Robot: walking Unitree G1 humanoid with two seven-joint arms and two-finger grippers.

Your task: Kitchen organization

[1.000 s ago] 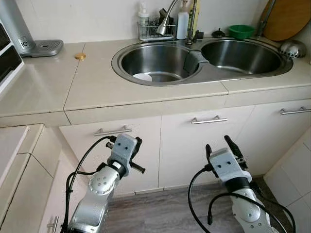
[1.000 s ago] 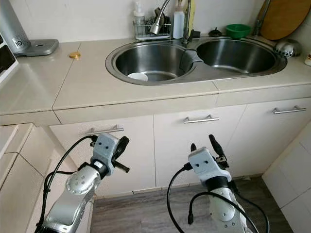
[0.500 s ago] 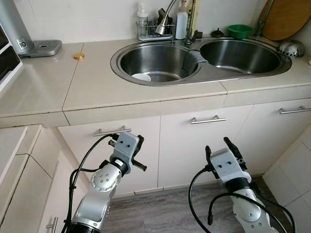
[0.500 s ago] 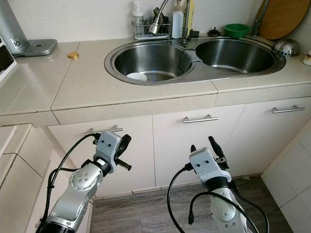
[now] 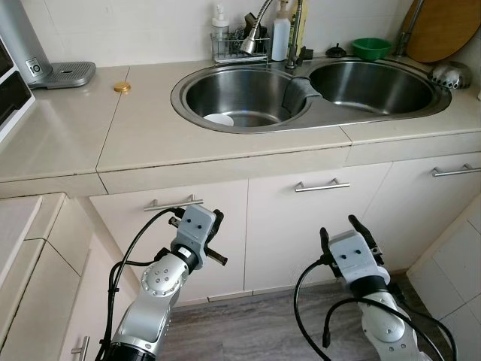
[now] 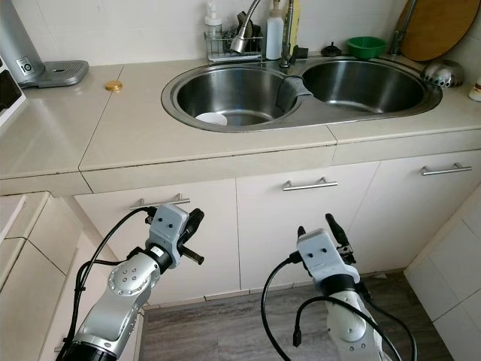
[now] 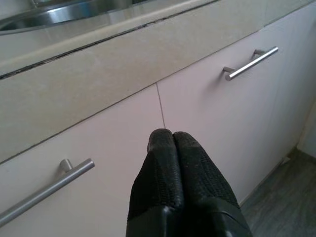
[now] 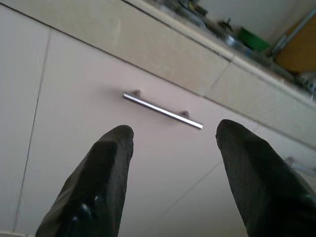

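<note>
Right gripper (image 8: 170,148) hangs low with fingers spread, the middle cabinet handle (image 8: 163,111) ahead between them; left gripper (image 7: 174,143) pinched empty.

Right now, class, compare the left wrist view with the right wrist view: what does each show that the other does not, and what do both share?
Left wrist view alone: the left end effector with its fingers pressed shut, the steel sink rim, two drawer handles and a strip of grey floor.

Right wrist view alone: the right end effector with its fingers spread open, a green bowl and a wooden board up on the counter.

Both: pale cabinet fronts with steel bar handles under the counter edge; neither end effector holds anything.
</note>
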